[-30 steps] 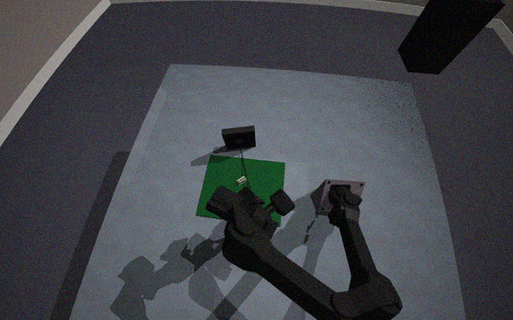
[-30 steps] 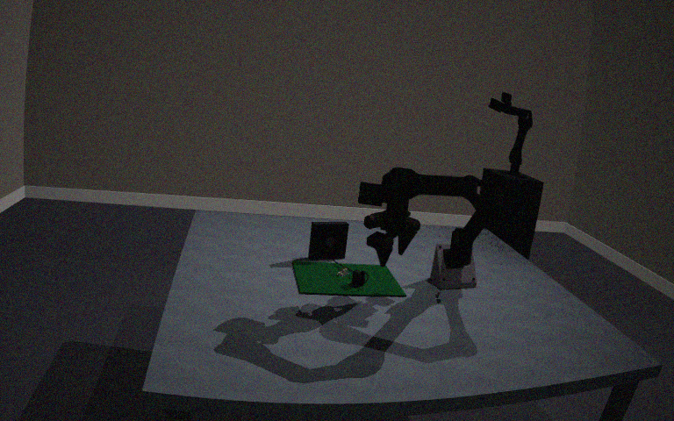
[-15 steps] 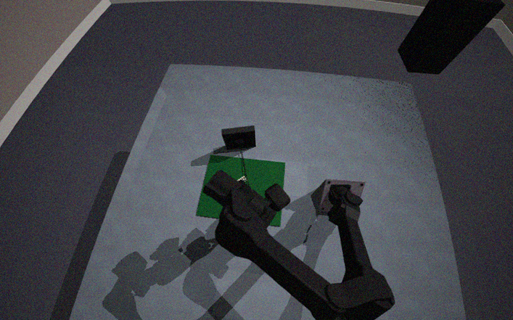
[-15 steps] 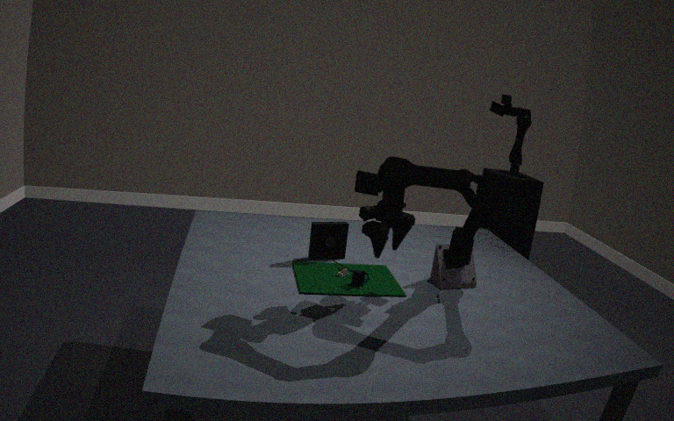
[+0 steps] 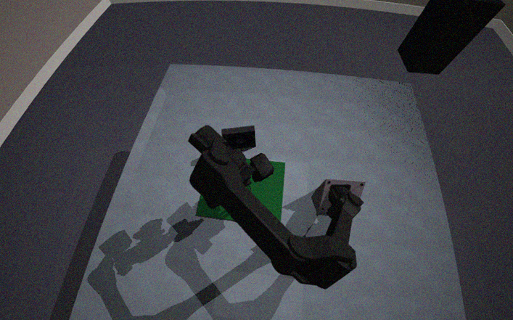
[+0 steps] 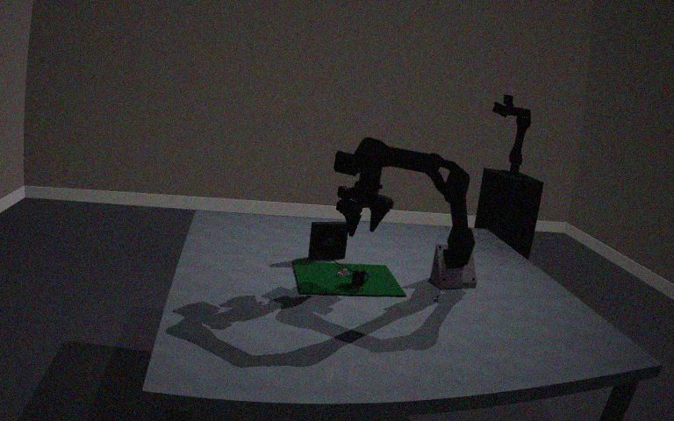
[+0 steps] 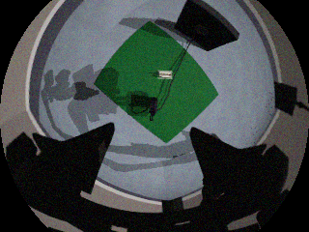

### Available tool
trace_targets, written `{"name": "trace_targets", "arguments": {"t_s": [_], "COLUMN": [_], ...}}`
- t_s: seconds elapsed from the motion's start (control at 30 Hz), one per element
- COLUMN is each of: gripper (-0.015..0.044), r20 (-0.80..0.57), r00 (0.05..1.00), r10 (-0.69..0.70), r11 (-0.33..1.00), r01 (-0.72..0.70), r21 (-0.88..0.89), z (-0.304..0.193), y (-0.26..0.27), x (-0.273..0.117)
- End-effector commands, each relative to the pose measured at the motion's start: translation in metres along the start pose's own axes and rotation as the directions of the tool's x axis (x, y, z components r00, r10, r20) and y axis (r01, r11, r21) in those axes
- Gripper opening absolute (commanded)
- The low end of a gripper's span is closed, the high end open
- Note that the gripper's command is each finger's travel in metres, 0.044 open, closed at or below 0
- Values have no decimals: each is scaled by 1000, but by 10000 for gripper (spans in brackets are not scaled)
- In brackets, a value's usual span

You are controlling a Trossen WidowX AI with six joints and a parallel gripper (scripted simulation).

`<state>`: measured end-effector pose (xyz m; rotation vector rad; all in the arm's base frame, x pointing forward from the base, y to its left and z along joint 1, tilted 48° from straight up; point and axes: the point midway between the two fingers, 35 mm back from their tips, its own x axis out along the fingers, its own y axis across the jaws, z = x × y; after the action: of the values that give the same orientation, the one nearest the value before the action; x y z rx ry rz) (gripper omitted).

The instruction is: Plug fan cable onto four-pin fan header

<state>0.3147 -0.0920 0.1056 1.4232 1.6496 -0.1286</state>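
The green board (image 5: 273,190) (image 6: 318,273) (image 7: 193,97) lies on the table. The small white header (image 6: 342,272) (image 7: 165,74) is on the board, with no plug on it. The dark plug (image 6: 357,277) (image 7: 153,105) is on the board, apart from the header; thin dark cable wires run past the header to it from the black fan (image 5: 239,139) (image 6: 327,241) (image 7: 205,26). My gripper (image 6: 362,231) (image 7: 153,129) is open and empty, pointing down, above the board and clear of the plug. In the top view the arm hides the header and plug.
The black fan stands upright just behind the board in the exterior view. The arm's light base bracket (image 6: 440,270) is to the right of the board. A dark pedestal (image 5: 449,28) (image 6: 509,208) with a small arm on it stands beyond the table.
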Motion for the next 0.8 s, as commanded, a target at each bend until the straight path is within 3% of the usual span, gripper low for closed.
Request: {"name": "trace_targets", "arguments": {"t_s": [0.0, 0.17, 0.77], "gripper": [440, 440, 440], "r20": [-15, -23, -22], "r00": [1000, 1000, 1000], "r10": [-5, -4, -4], "r11": [1000, 1000, 1000], "r01": [5, 4, 4], "r21": [6, 3, 3], "z": [2, -3, -3], "y": [1, -1, -1], "x": [34, 90, 109]}}
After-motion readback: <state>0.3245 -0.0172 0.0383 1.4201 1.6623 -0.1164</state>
